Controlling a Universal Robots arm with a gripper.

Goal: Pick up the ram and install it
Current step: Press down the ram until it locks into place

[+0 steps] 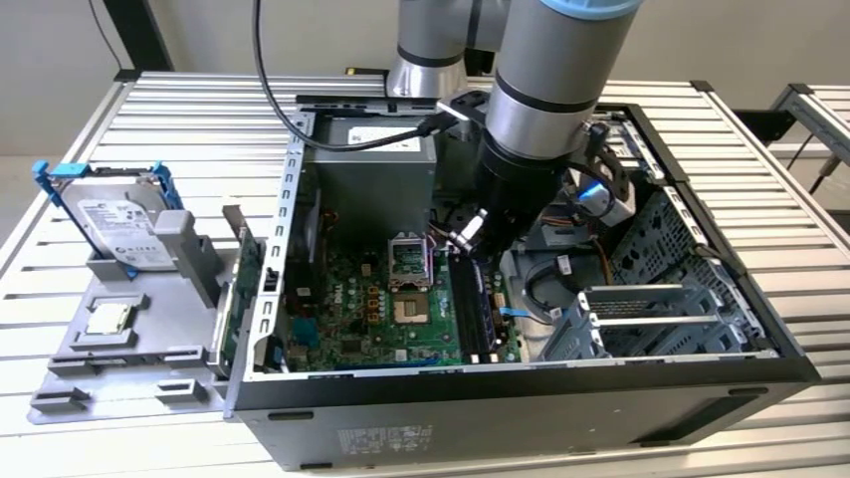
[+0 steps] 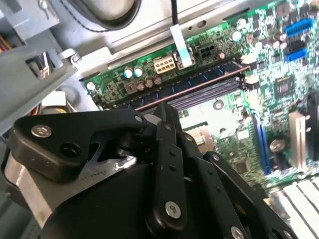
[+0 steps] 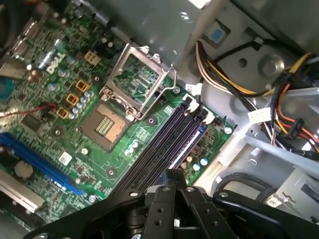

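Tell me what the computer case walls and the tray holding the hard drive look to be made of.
The case walls look like bare sheet metal: dull silver-grey, thin folded edges, punched holes. The tray beside the case in the exterior view looks like moulded or printed grey plastic: matte, thick, with blocky raised ribs. The hard drive standing in it has a blue frame, probably plastic.

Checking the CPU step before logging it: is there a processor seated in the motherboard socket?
No. In the first wrist view the socket lies bare with its retention frame flipped open.

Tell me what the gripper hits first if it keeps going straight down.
Probably the black memory slots on the motherboard; the gripper hangs right above them, though the depth is hard to judge.
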